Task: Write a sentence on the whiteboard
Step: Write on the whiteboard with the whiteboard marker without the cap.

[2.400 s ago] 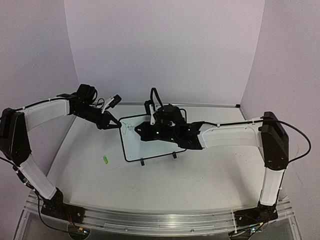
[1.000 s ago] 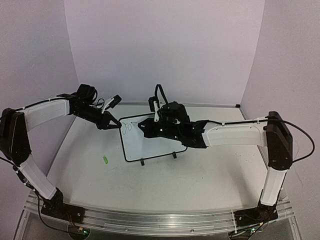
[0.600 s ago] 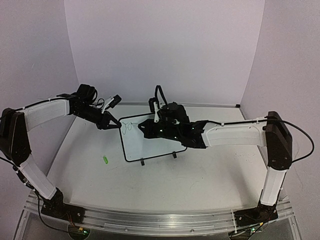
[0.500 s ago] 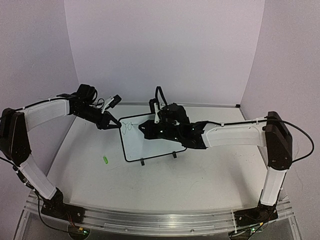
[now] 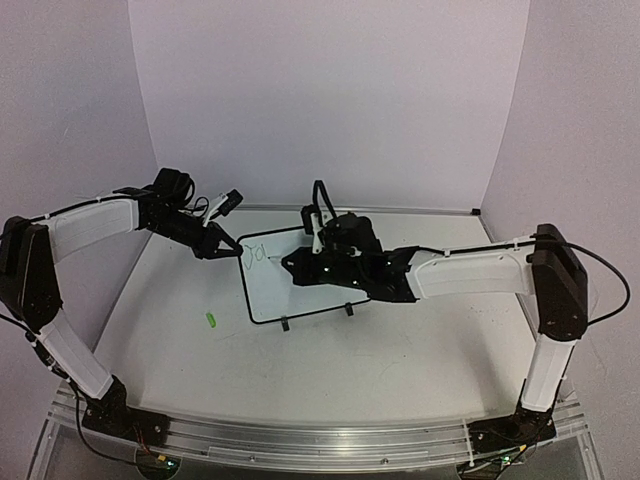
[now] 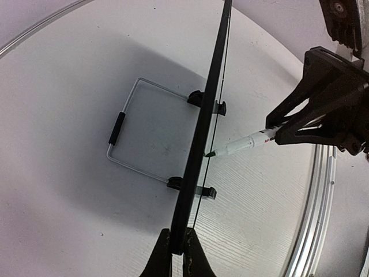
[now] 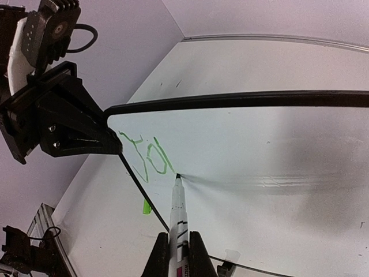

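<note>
Now my left tool (image 5: pixel 236 251), centre left in the overhead view, is clamped on the whiteboard (image 5: pixel 290 297) at its upper left corner. The sentence (image 7: pixel 147 157) is a few green letters there. Just right of them the marker (image 7: pixel 177 210) tip touches the board, pinched tight in my right tool (image 7: pixel 176 255).

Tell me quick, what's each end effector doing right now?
Left end effector: closed, clamping the whiteboard by its frame edge.
Right end effector: closed, holding the marker, tip on the whiteboard.
</note>
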### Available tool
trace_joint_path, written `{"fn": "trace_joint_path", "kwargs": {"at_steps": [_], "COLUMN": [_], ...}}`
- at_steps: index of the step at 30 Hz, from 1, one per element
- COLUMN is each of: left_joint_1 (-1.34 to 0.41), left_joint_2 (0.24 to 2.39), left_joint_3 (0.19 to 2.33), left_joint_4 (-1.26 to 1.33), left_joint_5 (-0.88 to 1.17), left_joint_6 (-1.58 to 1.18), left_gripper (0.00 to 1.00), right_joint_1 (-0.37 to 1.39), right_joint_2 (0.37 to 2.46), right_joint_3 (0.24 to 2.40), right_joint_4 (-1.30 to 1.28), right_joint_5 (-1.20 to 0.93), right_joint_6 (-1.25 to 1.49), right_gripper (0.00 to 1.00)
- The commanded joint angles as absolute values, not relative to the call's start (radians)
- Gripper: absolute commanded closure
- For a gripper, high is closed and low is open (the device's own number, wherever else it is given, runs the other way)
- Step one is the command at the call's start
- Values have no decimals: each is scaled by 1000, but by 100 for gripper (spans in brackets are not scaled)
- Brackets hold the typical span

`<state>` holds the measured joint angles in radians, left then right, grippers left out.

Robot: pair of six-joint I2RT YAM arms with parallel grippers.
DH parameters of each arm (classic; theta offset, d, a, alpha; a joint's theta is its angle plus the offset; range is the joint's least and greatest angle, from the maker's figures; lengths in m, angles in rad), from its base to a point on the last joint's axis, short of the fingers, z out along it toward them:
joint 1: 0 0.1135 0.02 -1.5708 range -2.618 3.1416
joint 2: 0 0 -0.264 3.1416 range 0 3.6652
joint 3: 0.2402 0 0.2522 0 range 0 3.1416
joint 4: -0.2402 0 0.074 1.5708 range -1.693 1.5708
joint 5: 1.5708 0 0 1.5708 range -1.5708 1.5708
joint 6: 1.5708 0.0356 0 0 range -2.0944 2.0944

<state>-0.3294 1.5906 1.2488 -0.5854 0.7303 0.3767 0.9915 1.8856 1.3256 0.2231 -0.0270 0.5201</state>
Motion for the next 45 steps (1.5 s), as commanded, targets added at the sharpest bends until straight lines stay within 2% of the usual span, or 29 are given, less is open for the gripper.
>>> {"fn": "trace_joint_path", "kwargs": {"at_steps": [1, 22, 45], "left_joint_1": [-321, -321, -321], "left_joint_2": [1565, 1569, 1571], "left_joint_3": [1253, 1253, 1253], "left_joint_4": [-571, -571, -571], "left_joint_5": [620, 618, 618], "left_joint_6": [419, 420, 420], "left_gripper": [100, 100, 100], "right_joint_1": [979, 959, 957], "right_joint_2": [1797, 1872, 1921], "right_joint_3": [1304, 1387, 1331], "right_joint_4": [275, 242, 221], "right_joint_5": [-37, -23, -84], "right_joint_6": [502, 517, 559], "right_gripper": [100, 100, 100]}}
